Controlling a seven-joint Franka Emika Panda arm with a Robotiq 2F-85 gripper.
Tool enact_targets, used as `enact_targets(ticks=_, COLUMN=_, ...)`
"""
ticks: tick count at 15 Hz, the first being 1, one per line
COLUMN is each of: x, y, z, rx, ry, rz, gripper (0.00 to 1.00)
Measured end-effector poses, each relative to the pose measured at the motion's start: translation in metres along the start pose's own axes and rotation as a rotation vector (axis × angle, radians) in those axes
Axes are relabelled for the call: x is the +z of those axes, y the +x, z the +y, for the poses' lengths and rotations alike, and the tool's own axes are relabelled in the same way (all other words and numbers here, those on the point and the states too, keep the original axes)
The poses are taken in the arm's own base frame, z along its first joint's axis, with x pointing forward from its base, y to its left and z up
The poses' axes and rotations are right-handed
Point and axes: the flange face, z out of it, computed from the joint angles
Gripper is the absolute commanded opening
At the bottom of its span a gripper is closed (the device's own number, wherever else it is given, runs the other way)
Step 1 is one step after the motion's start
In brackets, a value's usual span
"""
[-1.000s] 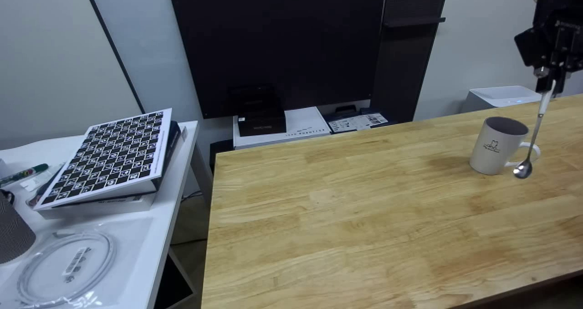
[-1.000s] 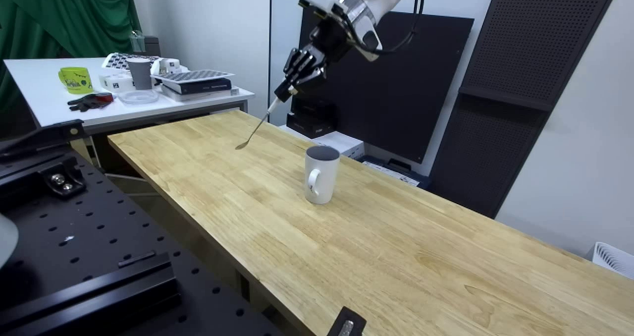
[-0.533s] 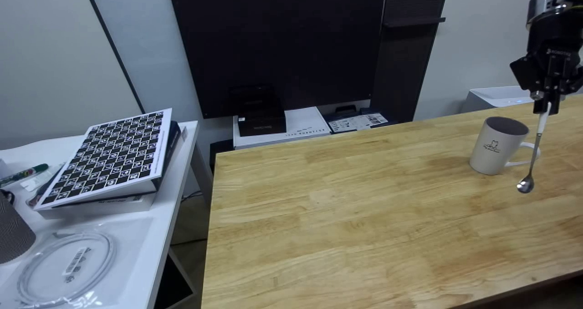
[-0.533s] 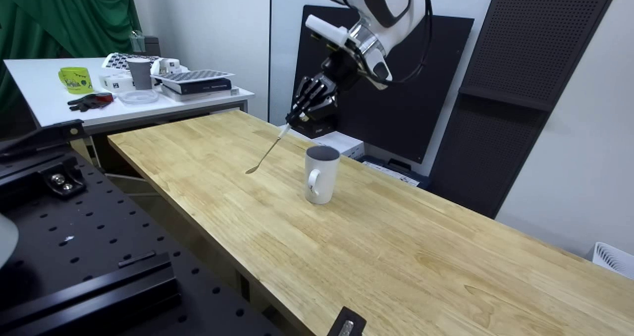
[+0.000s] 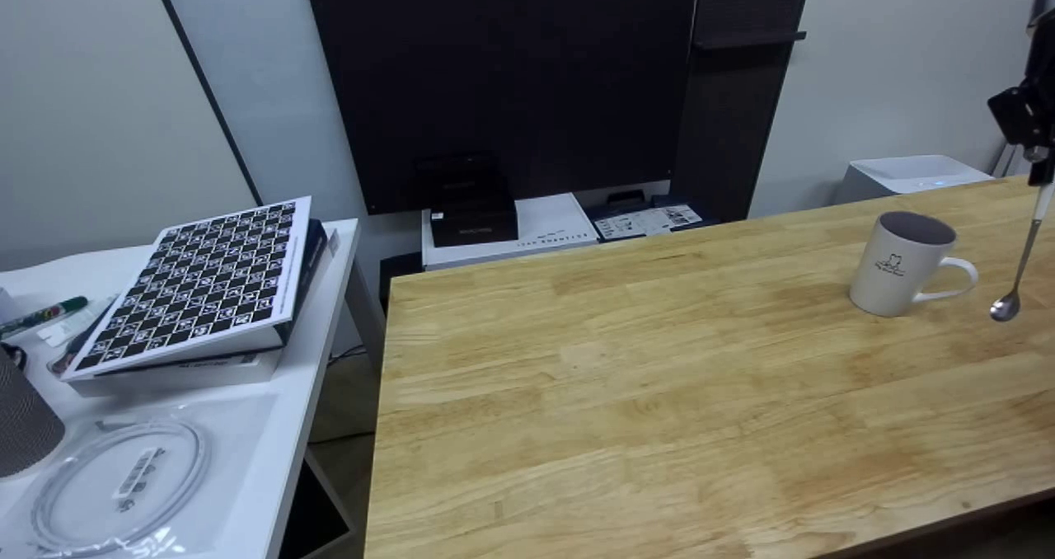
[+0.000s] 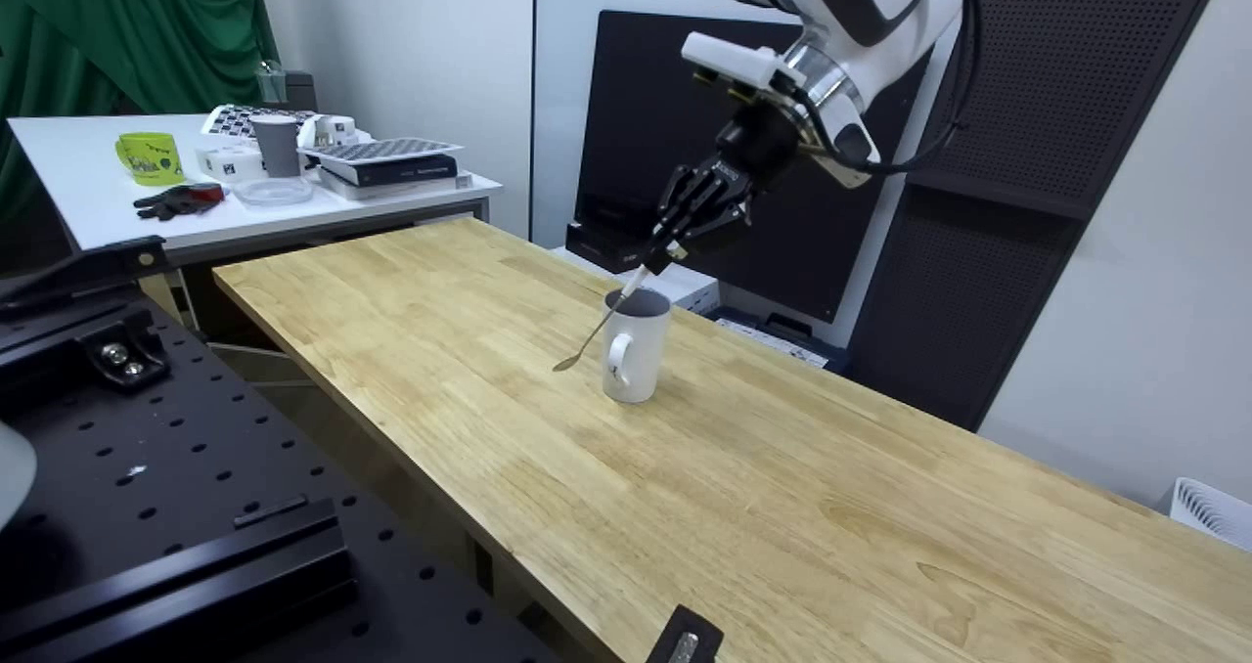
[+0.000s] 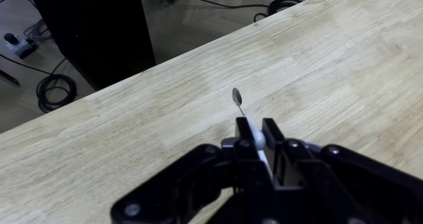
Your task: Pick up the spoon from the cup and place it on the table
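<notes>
The spoon has a small metal bowl, a thin grey stem and a white handle end; it shows in both exterior views (image 5: 1025, 260) (image 6: 593, 338) and the wrist view (image 7: 237, 96). My gripper (image 5: 1042, 171) (image 6: 659, 258) (image 7: 257, 126) is shut on the white handle end. The spoon hangs tilted, bowl down, over the wooden table (image 5: 618, 394) (image 6: 831, 526) (image 7: 330, 58); I see no contact with it. The white-grey cup (image 5: 888, 270) (image 6: 641, 355) stands upright on the table. The spoon is outside the cup, on its handle side, and overlaps its rim in an exterior view.
A white counter (image 6: 59, 184) with a chequered board (image 5: 202, 274) (image 6: 391, 149) and other items stands past the table's end. A black perforated bench (image 6: 225, 428) lies along the near side. Boxes (image 5: 527, 221) stand behind the table. Cables (image 7: 54, 88) lie on the floor.
My gripper and the held spoon have come down overall and moved rightward in both exterior views. The spoon has moved past the cup's handle in an exterior view. The cup has not moved.
</notes>
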Motion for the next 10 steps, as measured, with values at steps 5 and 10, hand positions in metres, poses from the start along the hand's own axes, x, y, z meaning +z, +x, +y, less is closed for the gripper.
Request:
enact_targets(ticks=5, x=-0.015, y=0.010, z=0.048, rx=0.101, ry=0.144, rz=-0.025, gripper=0.04)
enact_targets(ticks=10, x=-0.021, y=0.022, z=0.084, rx=0.185, ry=0.234, rz=-0.027, gripper=0.04)
